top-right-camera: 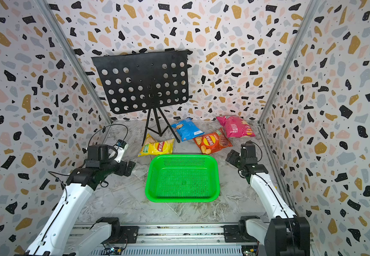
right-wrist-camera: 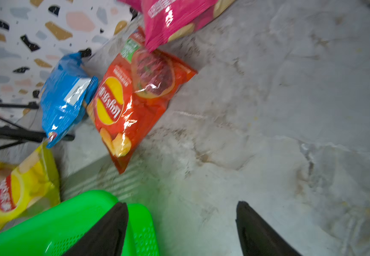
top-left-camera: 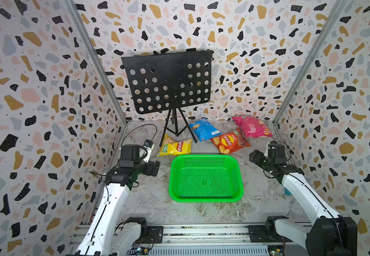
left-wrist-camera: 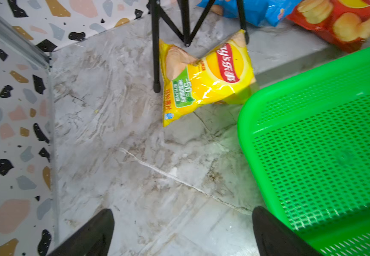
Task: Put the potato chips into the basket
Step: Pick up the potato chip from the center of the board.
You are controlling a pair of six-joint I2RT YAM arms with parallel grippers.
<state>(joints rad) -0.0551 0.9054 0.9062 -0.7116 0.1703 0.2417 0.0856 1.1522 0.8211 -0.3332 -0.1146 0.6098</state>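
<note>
Four potato chips bags lie on the marble floor behind the empty green basket (top-left-camera: 204, 157): yellow (top-left-camera: 175, 146), blue (top-left-camera: 204, 130), orange-red (top-left-camera: 230, 141) and pink (top-left-camera: 251, 126). My left gripper (top-left-camera: 155, 168) hovers left of the basket, open and empty, with the yellow bag (left-wrist-camera: 208, 77) ahead of it and the basket rim (left-wrist-camera: 243, 124) beside it. My right gripper (top-left-camera: 253, 158) hangs by the basket's far right corner, jaws apart with nothing between them. From its wrist I see the orange-red bag (right-wrist-camera: 135, 95), blue bag (right-wrist-camera: 64, 97), pink bag (right-wrist-camera: 173, 20) and basket rim (right-wrist-camera: 68, 212).
A black perforated music stand (top-left-camera: 168, 82) on a tripod (top-left-camera: 176, 126) stands at the back; its legs straddle the yellow bag and touch the blue one. Patterned walls close in on three sides. A rail (top-left-camera: 201, 232) carries both arm bases in front.
</note>
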